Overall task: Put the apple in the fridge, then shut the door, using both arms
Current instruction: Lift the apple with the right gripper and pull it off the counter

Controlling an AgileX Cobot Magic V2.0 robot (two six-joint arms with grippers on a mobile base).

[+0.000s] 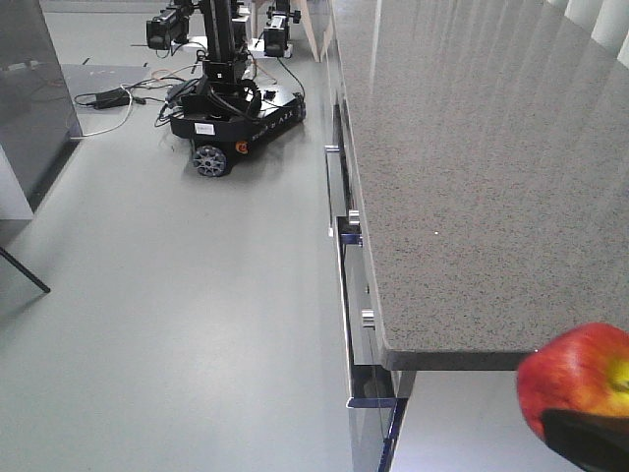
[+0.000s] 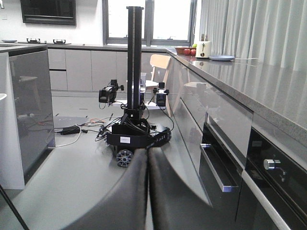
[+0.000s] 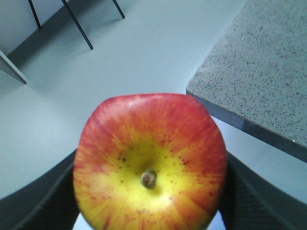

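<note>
- The floor lies bare below the carried fruit. A slip from here would, I judge, send the fruit down onto it, to bruise or roll away.
- The worktop runs along the right. In the right wrist view its speckled grey corner is close beside the load, so a careless swing of that arm could clip the corner and knock the grip loose.
- A dark grey panel stands at the left. It may be the fridge, but no white inside shows, so I cannot tell whether any door is open; heading there blind risks a bump.
- A wheeled black robot is parked well apart down the aisle, with cables beside it. It is no likely obstacle.
- The left claw is clenched on nothing, its two halves pressed together.
- The right claw is grasping the apple, with dark fingers touching both flanks.
- The apple hangs in the air just off the worktop's end, dimpled stem end towards the wrist camera. Only its smooth round sides are pinched, so a jolt could squeeze it out.
</note>
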